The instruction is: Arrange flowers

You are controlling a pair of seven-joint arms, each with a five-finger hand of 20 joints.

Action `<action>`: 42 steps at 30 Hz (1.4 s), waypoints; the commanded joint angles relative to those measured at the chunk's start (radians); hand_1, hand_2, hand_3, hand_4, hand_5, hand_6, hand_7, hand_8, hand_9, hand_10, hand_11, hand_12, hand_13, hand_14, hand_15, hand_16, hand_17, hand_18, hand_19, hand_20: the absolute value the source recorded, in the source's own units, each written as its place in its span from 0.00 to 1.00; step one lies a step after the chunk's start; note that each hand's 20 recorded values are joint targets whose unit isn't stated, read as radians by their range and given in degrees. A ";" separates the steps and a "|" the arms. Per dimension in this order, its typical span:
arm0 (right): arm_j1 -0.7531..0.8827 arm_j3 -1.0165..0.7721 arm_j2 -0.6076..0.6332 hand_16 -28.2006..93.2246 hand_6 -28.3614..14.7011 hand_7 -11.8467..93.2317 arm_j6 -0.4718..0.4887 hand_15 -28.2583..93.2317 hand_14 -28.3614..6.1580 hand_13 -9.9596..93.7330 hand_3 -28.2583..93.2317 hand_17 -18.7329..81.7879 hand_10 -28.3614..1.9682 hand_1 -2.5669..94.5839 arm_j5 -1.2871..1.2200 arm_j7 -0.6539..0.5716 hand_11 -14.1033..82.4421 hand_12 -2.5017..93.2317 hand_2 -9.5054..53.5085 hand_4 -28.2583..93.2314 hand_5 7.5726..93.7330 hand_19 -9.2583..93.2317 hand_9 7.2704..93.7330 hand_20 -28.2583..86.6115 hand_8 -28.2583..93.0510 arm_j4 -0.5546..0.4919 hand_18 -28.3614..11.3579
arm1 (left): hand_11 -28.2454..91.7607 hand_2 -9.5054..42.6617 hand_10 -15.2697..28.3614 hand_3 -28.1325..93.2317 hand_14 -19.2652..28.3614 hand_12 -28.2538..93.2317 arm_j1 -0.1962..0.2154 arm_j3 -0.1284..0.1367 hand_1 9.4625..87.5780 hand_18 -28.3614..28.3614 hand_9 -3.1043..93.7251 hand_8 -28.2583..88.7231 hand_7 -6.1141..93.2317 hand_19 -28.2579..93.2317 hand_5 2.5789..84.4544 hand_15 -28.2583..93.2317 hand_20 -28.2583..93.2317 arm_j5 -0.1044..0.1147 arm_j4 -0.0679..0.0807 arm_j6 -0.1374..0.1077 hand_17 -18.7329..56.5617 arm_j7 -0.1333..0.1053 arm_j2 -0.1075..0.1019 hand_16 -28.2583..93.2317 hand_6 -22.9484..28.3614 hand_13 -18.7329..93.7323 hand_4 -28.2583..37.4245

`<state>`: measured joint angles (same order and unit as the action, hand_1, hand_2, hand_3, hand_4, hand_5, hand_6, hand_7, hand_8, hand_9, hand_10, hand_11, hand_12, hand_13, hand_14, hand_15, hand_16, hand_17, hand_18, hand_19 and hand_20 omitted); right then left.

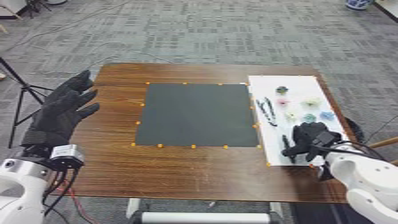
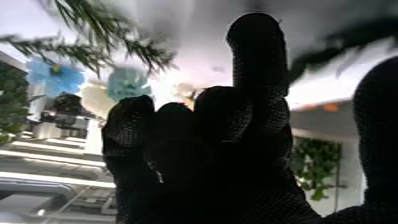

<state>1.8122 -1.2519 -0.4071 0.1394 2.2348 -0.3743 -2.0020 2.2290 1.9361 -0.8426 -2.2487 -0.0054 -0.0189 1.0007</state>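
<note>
Flowers (image 1: 311,103) are what we are arranging, and, sweeping from left to right in the head view, we first meet our left hand (image 1: 58,112) at nine o'clock from the dark mat (image 1: 195,115), raised beyond the table edge, its fingers extended and holding nothing. We see no stem laid on the mat, so we judge that we are at the picking stage, with the arranging ahead of us. At three o'clock from the mat lies the white board (image 1: 303,90), our supply area. On its near-left side we find slim dark pieces (image 1: 271,111), at about eleven o'clock from our right hand (image 1: 311,140), and a slender dark stem (image 1: 286,142) close by at nine o'clock. The blooms sit between eleven and one o'clock from that hand: the teal flower (image 1: 309,118) at twelve, the blue flower (image 1: 327,115) nearer one. Our right hand is over the near part of the board, its thumb and fingers nearly closed around a dark stem; in the wrist view, green sprigs (image 2: 133,50) show beyond the fingers. Our next move, we think, calls for lifting this stem gently without dragging its neighbours, then carrying it towards nine o'clock onto the mat.
</note>
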 commanded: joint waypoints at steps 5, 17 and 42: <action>-0.110 0.156 -0.005 0.55 0.72 0.61 0.122 0.93 0.52 0.82 0.94 0.54 0.60 0.32 0.039 -0.027 0.79 0.49 0.00 0.00 0.87 0.96 0.87 0.65 0.18 -0.013 0.16 | 0.35 0.00 0.54 0.78 0.65 0.41 0.012 0.019 0.23 0.84 0.17 0.17 0.24 0.55 0.21 0.51 0.31 0.003 -0.009 -0.011 0.08 -0.004 0.001 0.21 0.47 0.21 0.01; -0.240 0.264 -0.026 0.56 0.66 0.58 -0.053 0.94 0.54 0.86 0.97 0.58 0.64 0.40 -0.006 -0.085 0.81 0.50 0.00 0.06 0.90 0.99 0.92 0.64 0.37 -0.013 0.15 | 0.35 0.00 0.54 0.79 0.65 0.41 -0.004 0.035 0.23 0.84 0.17 0.17 0.23 0.55 0.21 0.52 0.31 0.008 -0.010 -0.030 0.08 -0.001 -0.022 0.21 0.47 0.21 0.01; -0.437 0.273 -0.076 0.57 0.71 0.60 0.249 0.95 0.55 0.88 0.81 0.61 0.65 0.20 -0.086 -0.257 0.80 0.53 0.00 0.00 0.93 1.00 0.93 0.67 0.14 -0.089 0.12 | 0.35 0.00 0.55 0.79 0.65 0.41 -0.021 0.042 0.23 0.85 0.18 0.17 0.23 0.55 0.21 0.51 0.31 0.012 -0.008 -0.012 0.08 0.023 -0.073 0.21 0.47 0.21 0.01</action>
<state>1.1166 -0.8179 -0.5436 0.2789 2.2068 -0.5993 -2.0751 2.1273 1.9383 -0.8343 -2.2362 -0.0131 0.0003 0.8968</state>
